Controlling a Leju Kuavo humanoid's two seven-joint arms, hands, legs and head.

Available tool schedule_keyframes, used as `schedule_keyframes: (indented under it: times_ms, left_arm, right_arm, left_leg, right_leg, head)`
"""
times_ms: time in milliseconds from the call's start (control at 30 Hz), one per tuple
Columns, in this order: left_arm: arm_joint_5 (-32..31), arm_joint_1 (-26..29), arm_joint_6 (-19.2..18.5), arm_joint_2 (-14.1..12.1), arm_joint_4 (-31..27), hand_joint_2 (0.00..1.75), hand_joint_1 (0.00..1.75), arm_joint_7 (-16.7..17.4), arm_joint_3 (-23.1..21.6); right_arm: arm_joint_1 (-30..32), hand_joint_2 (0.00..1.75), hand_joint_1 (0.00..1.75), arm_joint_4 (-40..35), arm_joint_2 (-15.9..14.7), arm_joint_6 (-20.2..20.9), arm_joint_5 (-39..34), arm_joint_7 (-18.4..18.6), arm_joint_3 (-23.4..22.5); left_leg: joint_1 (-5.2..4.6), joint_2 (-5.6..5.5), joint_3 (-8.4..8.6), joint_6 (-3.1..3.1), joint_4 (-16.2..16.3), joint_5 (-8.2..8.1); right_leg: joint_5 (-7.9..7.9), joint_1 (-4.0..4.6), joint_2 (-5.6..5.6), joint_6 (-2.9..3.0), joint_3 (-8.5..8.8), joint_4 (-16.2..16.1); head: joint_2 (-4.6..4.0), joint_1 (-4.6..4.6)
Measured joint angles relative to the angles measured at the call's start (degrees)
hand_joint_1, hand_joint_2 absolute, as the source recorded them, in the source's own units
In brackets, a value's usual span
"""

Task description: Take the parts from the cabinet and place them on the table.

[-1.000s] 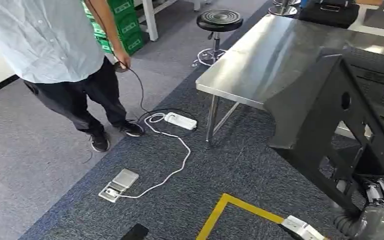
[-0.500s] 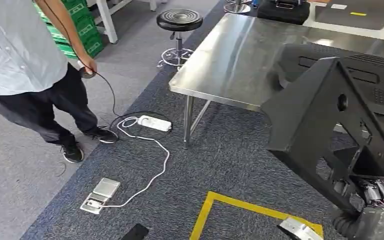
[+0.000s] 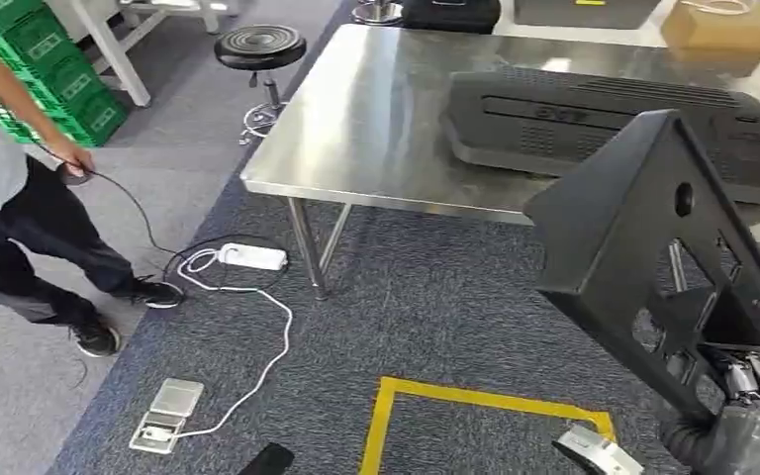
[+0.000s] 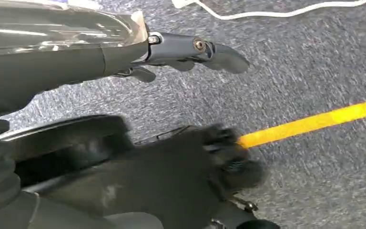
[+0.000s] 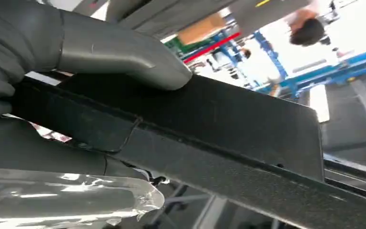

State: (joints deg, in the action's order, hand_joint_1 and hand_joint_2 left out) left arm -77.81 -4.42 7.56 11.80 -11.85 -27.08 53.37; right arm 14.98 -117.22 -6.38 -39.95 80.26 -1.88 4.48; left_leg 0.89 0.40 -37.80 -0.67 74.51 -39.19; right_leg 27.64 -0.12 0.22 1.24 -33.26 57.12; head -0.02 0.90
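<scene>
Black triangular part (image 3: pixel 653 247) rides upright in the right hand (image 3: pixel 752 396), gripped at its lower corner, thumb pressed on its edge, likely to clear the steel table (image 3: pixel 376 109) ahead. Left hand (image 4: pixel 190 47) hangs over carpet, holding a black part, fingers loosely extended.

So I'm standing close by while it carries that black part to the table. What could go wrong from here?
The black part is big, and the right hand grips only its lower end, so it may tip or slip. A long black part already lies on the steel table, leaving limited room. The white cable on the carpet could catch a foot.
</scene>
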Motion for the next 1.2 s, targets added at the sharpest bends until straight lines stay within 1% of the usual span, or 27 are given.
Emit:
schedule_keyframes:
  times_ms: [33, 67, 100, 133, 167, 200, 233, 267, 367, 500, 533, 600, 733, 767, 800, 833, 867, 900, 933, 967, 1000, 1033, 1067, 1133, 1167, 1200]
  left_arm:
    - [0.0, 0.06, 0.0, 0.0, 0.0, 1.75, 0.0, 0.13, 0.0]
    - [0.0, 0.08, -0.04, 0.0, 0.0, 1.75, 0.0, 0.26, 0.0]
    - [0.0, 0.07, -0.07, 0.0, 0.0, 1.75, 0.0, 0.31, 0.0]
    - [0.0, 0.06, -0.09, 0.0, 0.0, 1.75, 0.0, 0.37, 0.0]
    - [0.0, 0.06, -0.09, 0.0, 0.0, 1.75, 0.0, 0.37, 0.0]
    - [0.0, 0.07, -0.15, -0.04, 0.0, 1.75, 0.0, 0.39, 0.0]
    - [0.0, -0.03, -0.24, -0.04, 0.0, 1.75, 0.0, 0.26, 0.0]
    - [-0.02, -0.03, -0.28, 0.02, 0.0, 1.75, 0.0, 0.16, 0.0]
    - [-0.04, 0.04, -0.94, 0.02, 0.0, 1.75, 0.0, -0.57, 0.0]
    - [0.0, -0.02, -3.41, 0.02, 0.0, 1.75, 0.0, -1.12, 0.0]
    - [0.0, -0.05, -3.71, 0.0, 0.0, 1.75, 0.0, -1.29, -0.02]
    - [-0.02, -0.06, -3.47, -0.07, 0.0, 1.75, 0.0, -1.42, -0.02]
    - [-0.04, -0.08, -3.19, -0.13, 0.0, 1.75, 0.0, -1.36, -0.02]
    - [-0.04, -0.09, -3.23, -0.13, 0.0, 1.75, 0.0, -1.29, -0.02]
    - [-0.04, -0.1, -3.26, -0.11, 0.0, 1.75, 0.0, -1.25, -0.02]
    - [-0.04, -0.09, -3.3, 0.02, 0.0, 1.75, 0.0, -1.25, 0.0]
    - [-0.02, -0.14, -3.28, 0.02, 0.0, 1.75, 0.0, -1.25, -0.02]
    - [-0.02, -0.15, -3.3, 0.02, 0.0, 1.75, 0.0, -1.25, -0.02]
    - [-0.04, -0.13, -3.34, 0.02, 0.0, 1.75, 0.0, -1.25, -0.02]
    - [-0.04, -0.08, -3.34, 0.02, 0.0, 1.75, 0.0, -1.22, 0.0]
    - [-0.04, -0.03, -3.37, 0.02, 0.0, 1.75, 0.0, -1.22, 0.0]
    - [-0.04, 0.0, -3.39, 0.02, 0.0, 1.75, 0.0, -1.22, 0.0]
    - [-0.04, 0.0, -3.39, 0.02, 0.0, 1.75, 0.0, -1.24, 0.0]
    - [-0.04, 0.01, -3.37, 0.02, 0.0, 1.75, 0.0, -1.25, 0.0]
    - [-0.04, 0.08, -3.34, -0.09, 0.0, 1.75, 0.0, -1.25, 0.0]
    - [-0.04, -0.1, -3.34, -0.11, 0.0, 1.75, 0.0, -1.25, -0.02]
  right_arm:
    - [-0.02, 1.75, 1.75, 0.2, 0.0, 0.0, -0.15, -0.13, 0.02]
    - [-0.02, 1.75, 1.75, 0.35, 0.0, 0.0, -0.2, -0.24, 0.04]
    - [-0.02, 1.75, 1.75, 0.41, 0.02, 0.0, -0.22, -0.44, 0.04]
    - [-0.03, 1.75, 1.75, 0.41, 0.09, 0.0, -0.15, -0.66, 0.04]
    - [-0.04, 1.75, 1.75, 0.41, 0.11, 0.0, 0.02, -0.72, 0.04]
    - [-0.01, 1.75, 1.75, 0.48, 0.2, 0.0, 0.22, -0.72, 0.02]
    - [-0.16, 1.75, 1.75, 0.52, 0.2, 0.02, 0.48, -0.72, 0.02]
    - [-0.14, 1.75, 1.75, 0.57, 0.2, 0.02, 0.77, -0.63, 0.04]
    - [-0.12, 1.75, 1.75, 0.98, 0.04, 0.02, 1.11, -0.44, 0.35]
    - [-0.98, 1.75, 1.75, 1.57, -0.57, 0.02, 1.13, -0.61, 1.14]
    - [-1.16, 1.75, 1.75, 1.9, -1.11, 0.02, -0.06, -0.72, 1.77]
    - [-1.42, 1.75, 1.75, 2.43, -2.03, 0.02, -1.75, -0.9, 3.02]
    - [-1.65, 1.75, 1.75, 3.15, -3.3, 0.02, -1.14, -1.29, 4.26]
    - [-1.63, 1.75, 1.75, 3.3, -3.61, 0.07, -1.18, -1.38, 4.57]
    - [-1.66, 1.75, 1.75, 3.39, -3.96, 0.11, -1.57, -1.42, 4.88]
    - [-1.67, 1.75, 1.75, 3.5, -4.44, 0.2, -2.1, -1.42, 5.25]
    - [-1.78, 1.75, 1.75, 3.6, -4.74, 0.2, -2.4, -1.42, 5.48]
    - [-1.92, 1.75, 1.75, 3.69, -5.05, 0.24, -2.47, -1.44, 5.57]
    - [-1.94, 1.75, 1.75, 3.82, -5.22, 0.26, -2.64, -1.46, 5.73]
    - [-1.87, 1.75, 1.75, 3.96, -5.33, 0.26, -3.0, -1.46, 5.9]
    - [-1.83, 1.75, 1.75, 4.17, -5.57, 0.26, -3.67, -1.4, 6.14]
    - [-1.82, 1.75, 1.75, 4.31, -5.73, 0.24, -4.26, -1.31, 6.3]
    - [-1.83, 1.75, 1.75, 4.39, -5.81, 0.22, -4.82, -1.2, 6.4]
    - [-1.85, 1.75, 1.75, 4.39, -5.88, 0.17, -5.46, -1.09, 6.54]
    - [-1.92, 1.75, 1.75, 4.55, -5.9, 0.17, -5.53, -1.07, 6.6]
    - [-2.05, 1.75, 1.75, 4.68, -5.92, 0.18, -5.53, -1.05, 6.69]
  left_leg:
    - [0.0, -0.03, -1.2, -0.02, 1.57, 0.32]
    - [0.0, -0.04, -1.12, 0.06, 0.41, 1.9]
    - [0.0, -0.04, 0.09, 0.21, -3.15, 4.62]
    - [0.01, -0.05, 1.98, 0.39, -7.99, 7.7]
    - [0.02, -0.21, 4.15, 0.66, -13.47, 10.77]
    - [-0.02, -0.71, 4.77, 0.92, -14.37, 9.94]
    - [-0.01, -0.78, 5.02, 0.96, -15.76, 9.94]
    - [-0.05, -0.84, 4.9, 0.82, -15.74, 10.04]
    - [-0.22, -1.1, 4.94, 0.9, -15.67, 10.0]
    - [-0.39, -1.11, 4.93, 1.18, -15.58, 9.83]
    - [-0.49, -1.11, 4.94, 1.44, -15.52, 9.75]
    - [-0.69, -1.12, 4.94, 1.74, -15.47, 9.62]
    - [-1.03, -1.09, 4.93, 2.22, -15.61, 9.51]
    - [-0.97, -1.06, 4.94, 2.58, -15.97, 9.51]
    - [-0.74, -1.02, 5.31, 2.85, -16.11, 9.57]
    - [-0.24, -0.89, 6.02, 3.06, -16.56, 9.74]
    - [-0.09, -0.85, 6.4, 3.11, -16.71, 9.73]
    - [-0.01, -0.73, 6.52, 3.13, -16.71, 9.7]
    - [0.06, -0.64, 6.57, 3.13, -16.71, 9.51]
    - [0.12, -0.56, 6.62, 3.0, -16.69, 9.39]
    - [0.23, -0.52, 6.78, 2.81, -16.69, 9.19]
    - [0.4, -0.49, 7.11, 2.57, -16.68, 8.93]
    - [0.67, -0.5, 7.61, 2.18, -16.67, 8.59]
    - [1.23, -0.5, 9.0, 1.27, -16.68, 7.65]
    - [1.24, -0.51, 9.46, 0.81, -16.97, 7.25]
    - [1.1, -0.41, 9.53, 0.47, -16.93, 7.24]
  right_leg:
    - [0.04, 0.06, 0.51, 0.05, 0.07, 0.03]
    - [0.14, 0.07, 0.95, 0.07, 0.22, 0.06]
    - [0.33, 0.07, 1.38, 0.01, 0.44, 0.18]
    - [0.6, 0.06, 1.76, -0.12, 0.71, 0.34]
    - [1.01, 0.06, 2.03, -0.38, 1.03, 0.58]
    - [1.24, 0.18, 2.12, -0.69, 0.9, 0.71]
    - [1.34, 0.4, 2.3, -0.91, 0.64, 1.19]
    - [1.44, 0.34, 2.31, -0.79, 0.49, 1.28]
    - [1.41, 0.22, 2.16, -0.79, 0.78, 0.9]
    - [1.27, 0.15, 2.14, -1.03, 0.94, 0.47]
    - [1.24, 0.01, 2.11, -1.52, 0.99, 0.33]
    - [1.33, -0.19, 2.1, -2.15, 1.0, 0.27]
    - [1.36, -0.58, 2.16, -2.75, 1.03, -0.07]
    - [0.91, -0.48, 2.17, -3.04, 1.1, 0.6]
    - [0.84, -0.4, 2.25, -3.13, 1.24, 0.59]
    - [1.51, -0.45, 1.81, -3.18, 1.23, 1.04]
    - [2.51, -0.33, 1.02, -3.55, 0.65, 2.79]
    - [4.23, -0.54, 0.66, -3.92, -1.12, 6.12]
    - [6.31, -0.76, 0.47, -4.2, -3.5, 10.51]
    - [8.02, -0.98, 0.38, -4.5, -6.23, 15.32]
    - [8.38, -1.15, 0.28, -4.68, -7.85, 17.78]
    - [7.4, -1.32, 0.13, -4.88, -8.16, 17.48]
    - [5.13, -1.46, 0.0, -5.1, -6.99, 14.43]
    - [-1.16, -1.8, -0.32, -5.39, -2.39, 4.13]
    - [-0.88, -1.72, -0.61, -5.58, -1.3, 2.06]
    - [0.87, -1.12, -0.9, -4.7, -1.61, 0.87]
  head:
    - [0.0, -0.02]
    - [0.0, 0.02]
    - [0.0, 0.0]
    - [0.0, 0.02]
    - [0.0, 0.02]
    - [0.0, -0.11]
    - [0.0, -0.13]
    - [0.0, -0.13]
    - [0.0, -0.15]
    - [0.0, -0.15]
    - [0.0, -0.15]
    - [0.0, -0.15]
    - [0.0, -0.11]
    - [0.0, -0.11]
    - [0.0, -0.11]
    - [0.0, -0.07]
    - [0.0, -0.28]
    - [0.0, -0.31]
    - [0.0, -0.29]
    - [0.0, -0.28]
    - [0.0, -0.28]
    - [0.0, -0.26]
    - [0.0, -0.28]
    - [0.0, -0.28]
    - [0.0, -0.33]
    - [0.0, -0.74]
